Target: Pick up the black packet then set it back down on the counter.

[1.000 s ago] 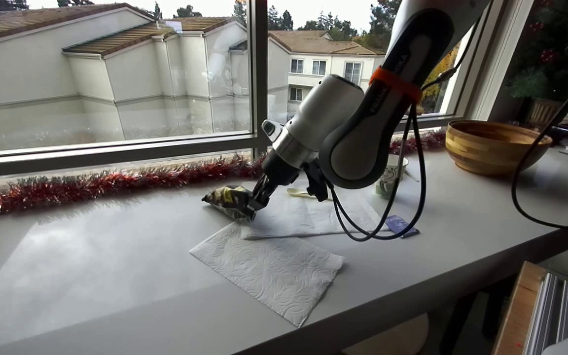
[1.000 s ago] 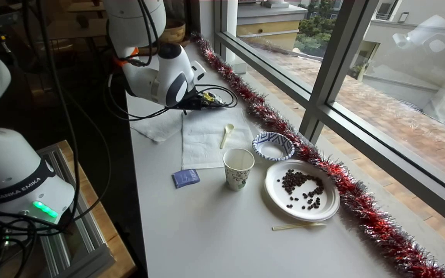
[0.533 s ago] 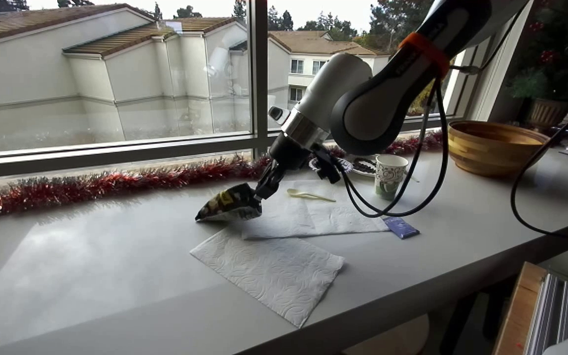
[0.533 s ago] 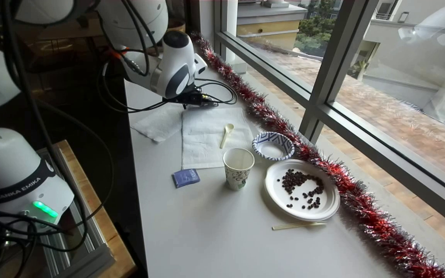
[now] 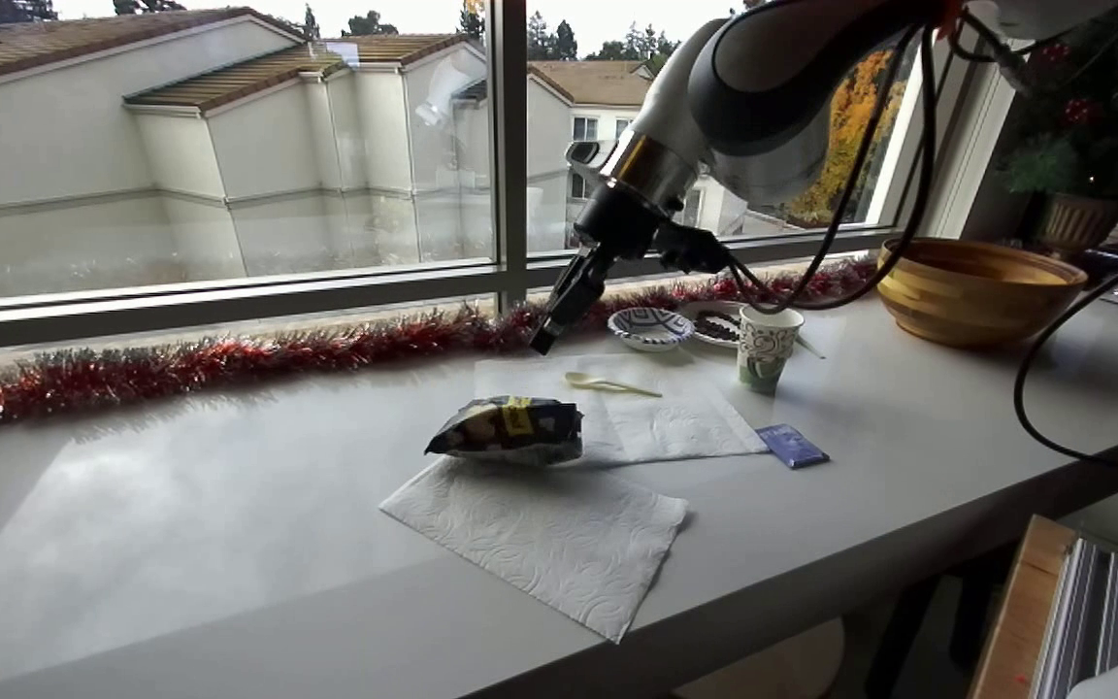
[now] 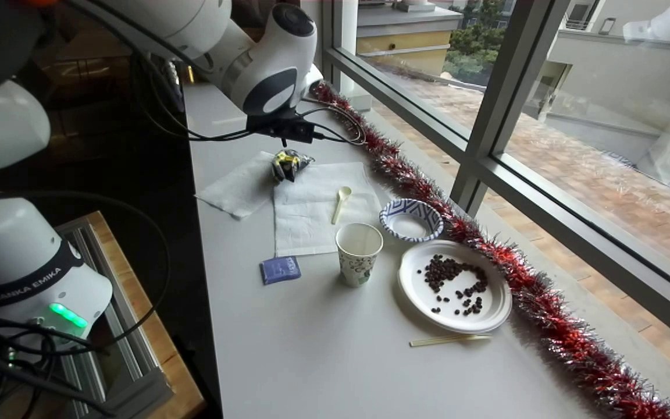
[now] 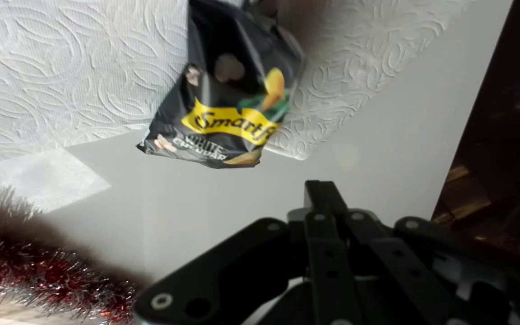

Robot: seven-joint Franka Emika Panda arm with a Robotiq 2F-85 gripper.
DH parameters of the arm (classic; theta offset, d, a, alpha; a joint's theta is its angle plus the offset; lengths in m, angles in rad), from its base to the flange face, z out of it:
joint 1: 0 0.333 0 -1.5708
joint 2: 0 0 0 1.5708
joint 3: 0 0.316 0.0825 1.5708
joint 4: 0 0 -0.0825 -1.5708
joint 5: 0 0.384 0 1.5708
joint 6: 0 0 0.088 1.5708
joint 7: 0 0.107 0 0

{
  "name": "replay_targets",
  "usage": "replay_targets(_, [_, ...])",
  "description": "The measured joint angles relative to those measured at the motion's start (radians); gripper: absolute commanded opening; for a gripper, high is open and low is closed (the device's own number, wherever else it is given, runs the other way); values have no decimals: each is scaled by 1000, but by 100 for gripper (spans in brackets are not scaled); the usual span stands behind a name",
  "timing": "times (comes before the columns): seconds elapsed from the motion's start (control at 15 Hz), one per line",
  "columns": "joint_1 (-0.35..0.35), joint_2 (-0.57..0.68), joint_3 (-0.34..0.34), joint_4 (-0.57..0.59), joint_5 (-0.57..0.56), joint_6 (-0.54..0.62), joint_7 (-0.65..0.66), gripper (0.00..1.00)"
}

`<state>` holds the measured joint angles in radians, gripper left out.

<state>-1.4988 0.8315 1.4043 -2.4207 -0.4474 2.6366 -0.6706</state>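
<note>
The black packet (image 5: 496, 432), dark with a yellow band, lies on the white napkins on the pale counter (image 5: 229, 544) in an exterior view. It also lies there in an exterior view (image 6: 289, 165) and appears large in the wrist view (image 7: 224, 90), its lettered end toward my gripper. My gripper (image 5: 542, 340) is above the counter, up and toward the window from the packet, clear of it. In the wrist view the two fingertips (image 7: 325, 192) meet with nothing between them. In an exterior view the fingertips are hidden behind the gripper's body.
Near the packet are napkins (image 5: 549, 544), a pale spoon (image 5: 612, 385) and a blue-purple packet (image 5: 792, 447). A paper cup (image 6: 359, 256), a patterned bowl (image 6: 412, 220) and a plate of dark beans (image 6: 407, 279) stand farther along. Red tinsel (image 6: 474, 227) lines the window.
My gripper was at the packet's end and has risen away, apart from it now. The packet has shifted and lies flatter on the napkins. One napkin moved slightly.
</note>
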Motion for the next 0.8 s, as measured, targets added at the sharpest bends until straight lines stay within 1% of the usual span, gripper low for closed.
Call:
replay_targets(0.13, [-74,18,70,10,81,-111,-56,3])
replay_targets(0.2, [-101,24,93,19,113,-159,-72,3])
replay_targets(0.33, [-134,26,118,38,160,-222,-82,3])
replay_targets(0.47, [-141,26,119,56,192,-265,-82,5])
replay_targets(0.53, [-140,23,115,61,203,-273,-75,29])
replay_targets(0.67, [-137,15,99,58,210,-259,-59,32])
replay_targets(0.8, [-132,6,64,35,210,-194,-51,44])
